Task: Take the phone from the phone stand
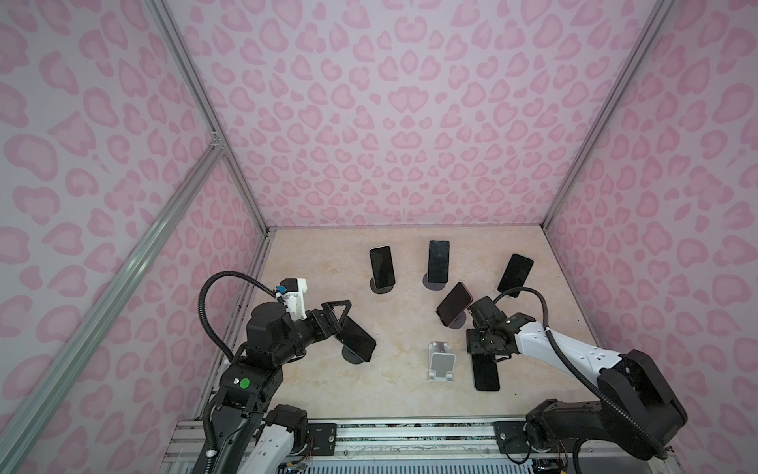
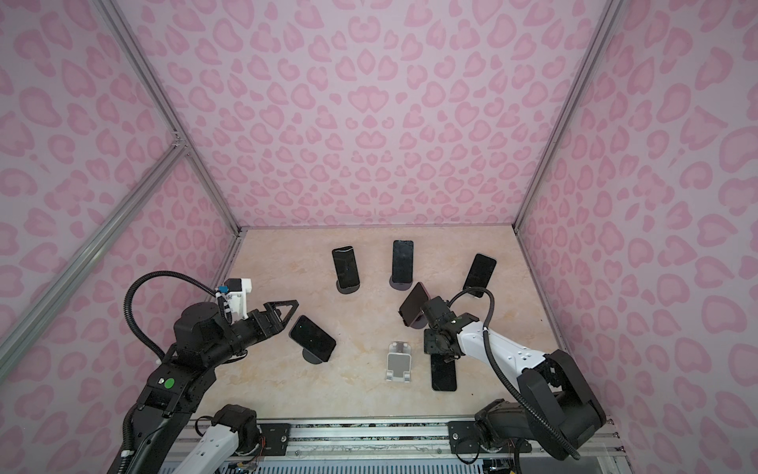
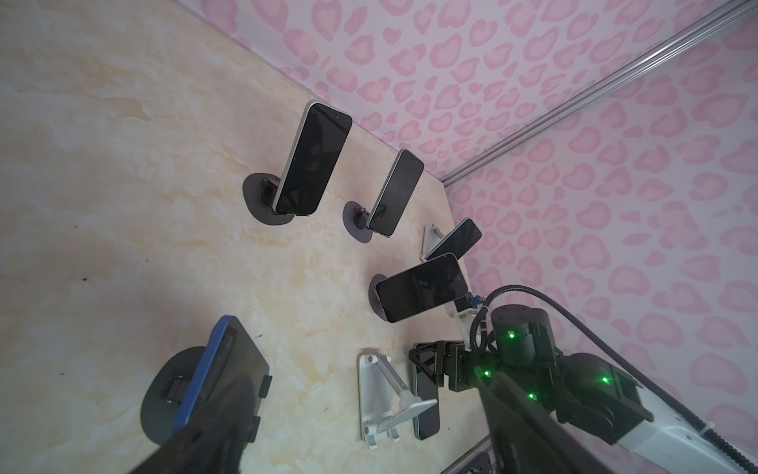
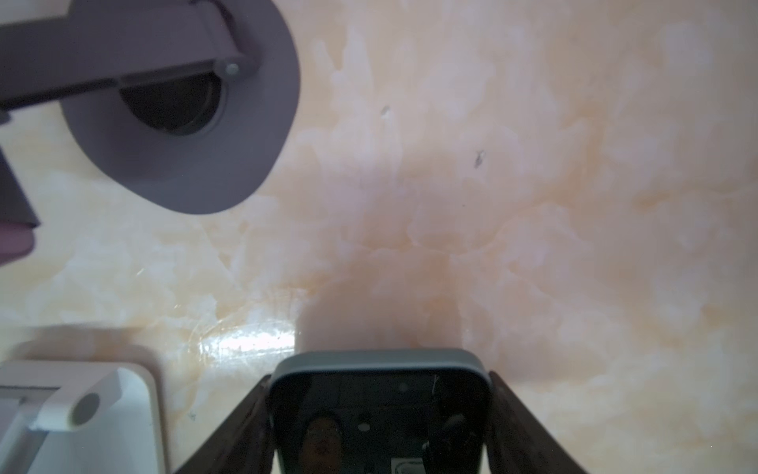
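Your right arm stretches low, the right gripper (image 4: 380, 394) aimed down and clasping the phone (image 1: 487, 375), which lies flat. Your left gripper (image 2: 287, 322) hovers level, and it is open and empty.

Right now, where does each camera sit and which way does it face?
Both top views: high above the base rail, facing down and forward over the table and propped phones; left arm and right arm show.
Left wrist: faces across the table toward the right arm, blue-cased phone close; own body only a dark blur.
Right wrist: faces down at the table; right tool straddles the flat phone.
Shared: all four show the empty white stand beside the flat phone.
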Available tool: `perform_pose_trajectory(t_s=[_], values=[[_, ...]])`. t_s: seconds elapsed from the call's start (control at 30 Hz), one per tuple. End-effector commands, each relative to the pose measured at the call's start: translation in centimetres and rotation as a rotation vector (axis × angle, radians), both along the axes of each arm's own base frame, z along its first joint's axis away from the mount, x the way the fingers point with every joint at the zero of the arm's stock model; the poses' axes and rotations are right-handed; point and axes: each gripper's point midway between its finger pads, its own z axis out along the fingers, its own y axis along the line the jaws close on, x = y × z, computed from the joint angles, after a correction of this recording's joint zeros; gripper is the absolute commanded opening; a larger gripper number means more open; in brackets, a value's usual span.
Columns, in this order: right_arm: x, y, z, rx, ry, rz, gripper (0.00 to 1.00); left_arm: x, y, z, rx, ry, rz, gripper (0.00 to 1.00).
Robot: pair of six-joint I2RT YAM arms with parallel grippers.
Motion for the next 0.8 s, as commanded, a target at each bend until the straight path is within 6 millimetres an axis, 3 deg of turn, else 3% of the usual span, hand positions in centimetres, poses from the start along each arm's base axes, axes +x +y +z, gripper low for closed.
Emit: perform_pose_trajectory(t_s=[0.0, 0.3, 0.57, 0.77], values=[[0.5, 0.5, -0.4, 0.018, -0.014, -0.006, 0.7, 0.3, 0.0, 0.8, 0.005, -0.037, 0.0, 0.91], [0.5, 1.4, -0.9, 0.02, -0.033, 0.0, 0.74, 0.6, 0.0, 0.6, 0.012, -0.022, -0.001, 0.91], [0.2, 1.4, -1.1, 0.003, -0.02, 0.006, 0.86, 0.4, -0.1, 1.0, 0.013, -0.028, -0.011, 0.91], [0.2, 1.3, 1.4, 0.028, -0.074, -0.005, 0.89, 0.2, -0.1, 1.3, 0.069, -0.033, -0.026, 0.9]])
